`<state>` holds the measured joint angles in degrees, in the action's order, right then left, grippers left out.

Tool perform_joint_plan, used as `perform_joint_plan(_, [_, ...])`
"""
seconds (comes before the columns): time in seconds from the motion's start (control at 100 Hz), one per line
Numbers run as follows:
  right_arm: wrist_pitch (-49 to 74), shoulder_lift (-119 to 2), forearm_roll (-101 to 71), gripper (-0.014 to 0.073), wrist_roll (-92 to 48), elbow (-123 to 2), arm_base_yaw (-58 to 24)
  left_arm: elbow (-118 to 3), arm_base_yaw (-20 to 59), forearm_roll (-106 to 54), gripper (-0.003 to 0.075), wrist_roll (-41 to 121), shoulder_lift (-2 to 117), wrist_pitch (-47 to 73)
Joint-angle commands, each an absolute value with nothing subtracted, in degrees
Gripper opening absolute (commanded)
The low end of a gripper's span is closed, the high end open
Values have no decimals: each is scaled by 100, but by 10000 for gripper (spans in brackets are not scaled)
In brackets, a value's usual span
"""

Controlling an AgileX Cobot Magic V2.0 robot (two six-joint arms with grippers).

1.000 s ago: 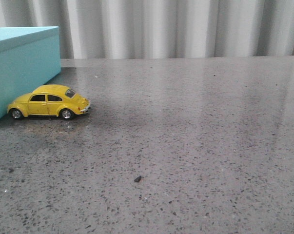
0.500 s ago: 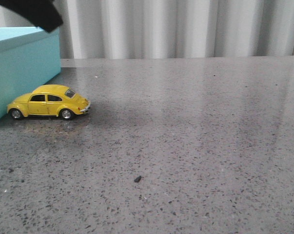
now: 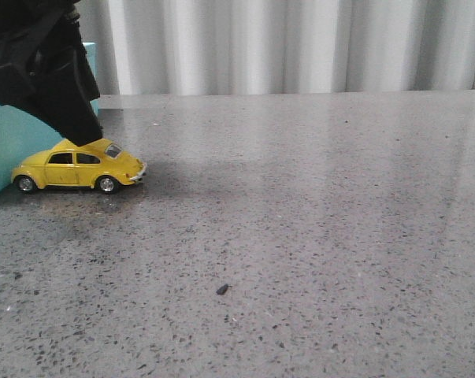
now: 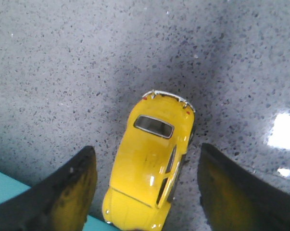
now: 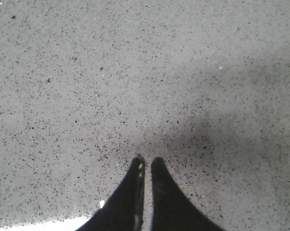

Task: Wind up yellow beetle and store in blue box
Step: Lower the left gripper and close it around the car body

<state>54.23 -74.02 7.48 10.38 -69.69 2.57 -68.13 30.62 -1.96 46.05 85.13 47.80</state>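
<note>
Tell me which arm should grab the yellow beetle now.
Left. Its claw is open right above the yellow beetle, one finger on each side of the car. The right claw is shut over bare table, with no car in its view.

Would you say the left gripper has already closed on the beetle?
No, in the left wrist view the left gripper is open, its fingers standing apart on either side of the beetle with bare table between.
</note>
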Motion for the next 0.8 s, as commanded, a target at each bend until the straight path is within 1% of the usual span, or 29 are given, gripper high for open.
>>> perform_joint_plan(0.0, [5117,-7215,815,-41,1040,-7107,286,-7011,3107,-66,421,4621,8397,4588])
perform_joint_plan(0.26, [5103,-7215,815,-41,1040,-7107,286,-7011,3107,308,420,4621,8652,4653])
perform_joint_plan(0.79, [5034,-7215,815,-41,1040,-7107,286,-7011,3097,321,420,4768,8994,4437])
